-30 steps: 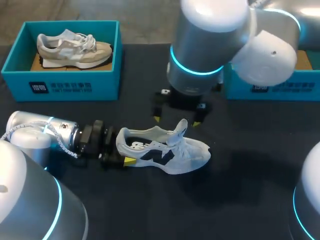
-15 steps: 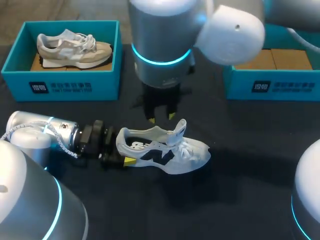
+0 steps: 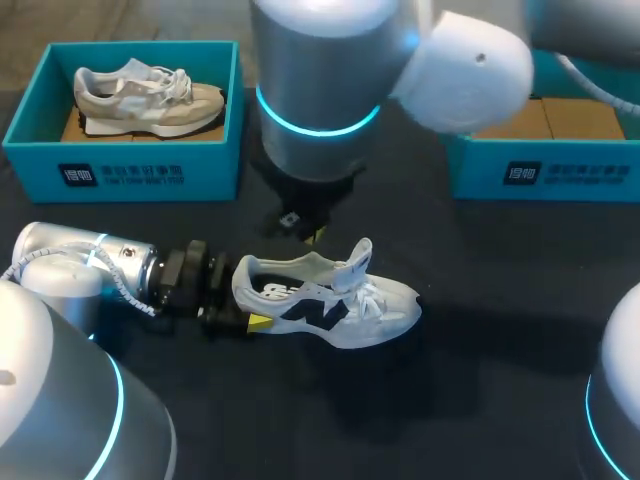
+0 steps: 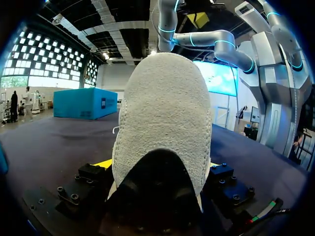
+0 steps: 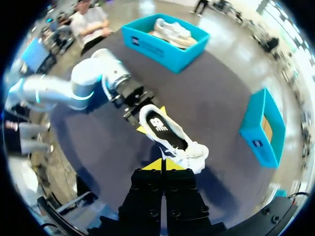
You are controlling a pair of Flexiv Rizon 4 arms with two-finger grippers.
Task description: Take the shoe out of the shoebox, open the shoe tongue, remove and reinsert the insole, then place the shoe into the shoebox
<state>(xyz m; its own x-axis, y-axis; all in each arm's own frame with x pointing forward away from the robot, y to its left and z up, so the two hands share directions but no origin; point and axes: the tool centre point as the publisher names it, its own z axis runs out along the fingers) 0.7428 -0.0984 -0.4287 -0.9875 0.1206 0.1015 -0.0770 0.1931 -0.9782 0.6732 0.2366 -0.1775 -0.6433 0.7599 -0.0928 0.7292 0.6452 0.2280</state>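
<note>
Looking into the left shoebox (image 3: pixel 120 175), a teal one at the table's far left, we find a beige shoe (image 3: pixel 150 98) resting on brown cardboard, toe toward the middle. The right shoebox (image 3: pixel 545 175), also teal and at the far right, shows brown cardboard (image 3: pixel 545 118) on its floor, and our right arm hides part of it. The white shoe (image 3: pixel 330 300) with dark side markings is outside both boxes. It stands on its sole near the middle of the dark table (image 3: pixel 480 330), toe toward the right, with its tongue (image 3: pixel 362 258) raised upright above loose laces. Our left gripper (image 3: pixel 243 303) lies low along the table and grasps the shoe's heel, a yellow-tipped finger pressed to each side. Our right gripper (image 5: pixel 161 164) hangs just beyond the shoe's opening, pointing down and apart from the shoe, its two yellow tips clenched together on nothing. From the right wrist we see the dark insole (image 5: pixel 165 130) down inside the opening.
</note>
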